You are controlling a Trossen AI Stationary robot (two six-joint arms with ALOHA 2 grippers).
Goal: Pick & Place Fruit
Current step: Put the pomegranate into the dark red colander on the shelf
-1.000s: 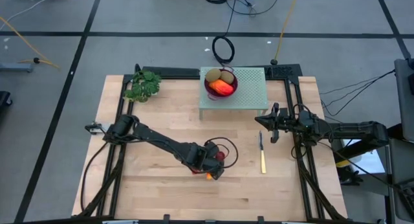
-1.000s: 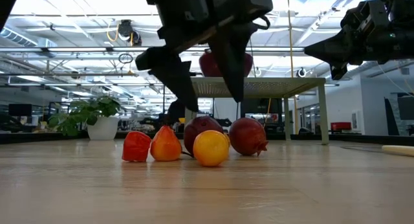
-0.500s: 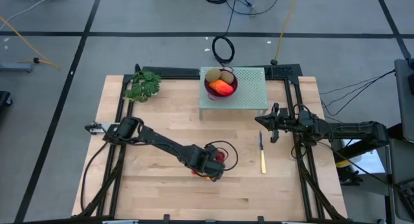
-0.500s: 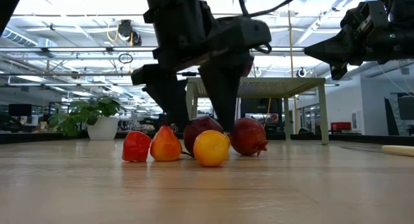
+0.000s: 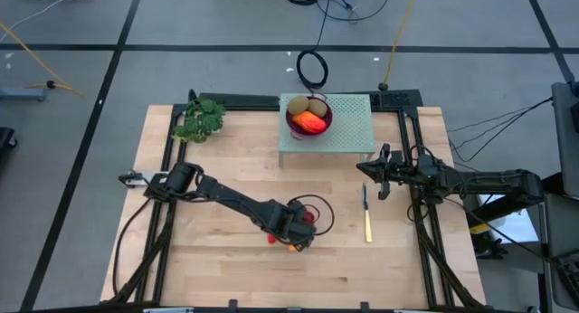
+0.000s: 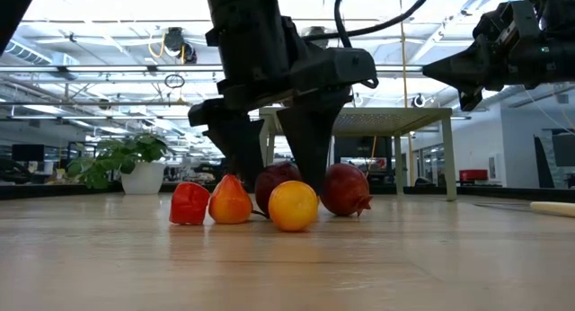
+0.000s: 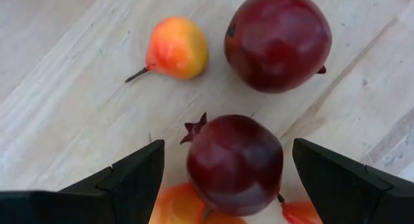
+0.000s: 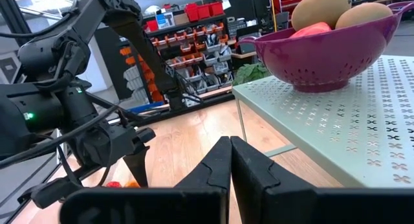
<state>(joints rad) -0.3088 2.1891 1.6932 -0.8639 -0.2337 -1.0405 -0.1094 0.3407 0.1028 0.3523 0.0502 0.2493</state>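
From above, the left end effector [image 5: 297, 232] hangs low over a cluster of small fruit [image 5: 303, 224] on the wooden desk [image 5: 226, 259]. The right end effector [image 5: 373, 175] waits off to one side, just above a knife [image 5: 366, 215]. Beyond both, a purple bowl [image 5: 309, 114] on a small green stand [image 5: 348, 130] holds two kiwis [image 5: 308, 106] and an orange-red fruit [image 5: 310, 123].

At desk level, the left end effector's fingers [image 6: 235, 145] stand wide apart, straddling a dark red fruit [image 6: 274, 178]. A second dark red one [image 6: 346, 189] sits just outside them, with small orange-red pieces [image 6: 232, 201] in front.

From the left wrist, the dark red fruit lies between the open fingers, gripped by neither.

From the right wrist, the fingers [image 8: 220, 166] are pressed together, holding nothing.
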